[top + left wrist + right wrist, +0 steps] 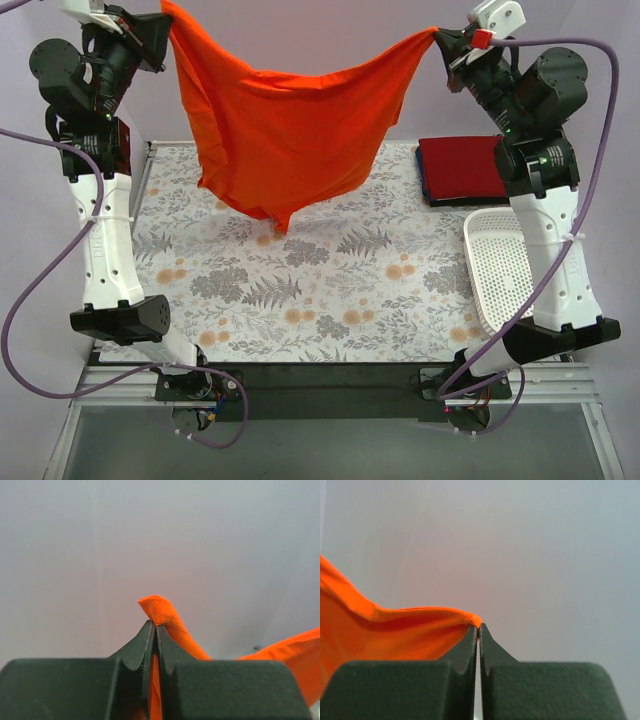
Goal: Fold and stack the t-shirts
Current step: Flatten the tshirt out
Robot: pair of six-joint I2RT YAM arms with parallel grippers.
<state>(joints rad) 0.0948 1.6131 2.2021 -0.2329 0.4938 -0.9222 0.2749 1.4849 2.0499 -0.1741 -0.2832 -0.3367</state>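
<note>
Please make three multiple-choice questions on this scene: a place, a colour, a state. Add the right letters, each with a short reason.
1. Where does the white basket stand?
A. by the floral cloth's right edge, beside the right arm
B. in the cloth's middle
C. under the left arm

2. What colour tops the folded stack?
A. blue
B. green
C. crimson

3. How is the orange-red t-shirt now?
A. flat on the cloth
B. hanging between the left gripper and right gripper, both shut on it
C. held by one gripper only

1 A: the top view shows it there.
2 C: crimson on top, blue edge beneath.
3 B: both wrist views show closed jaws pinching orange fabric.
</note>
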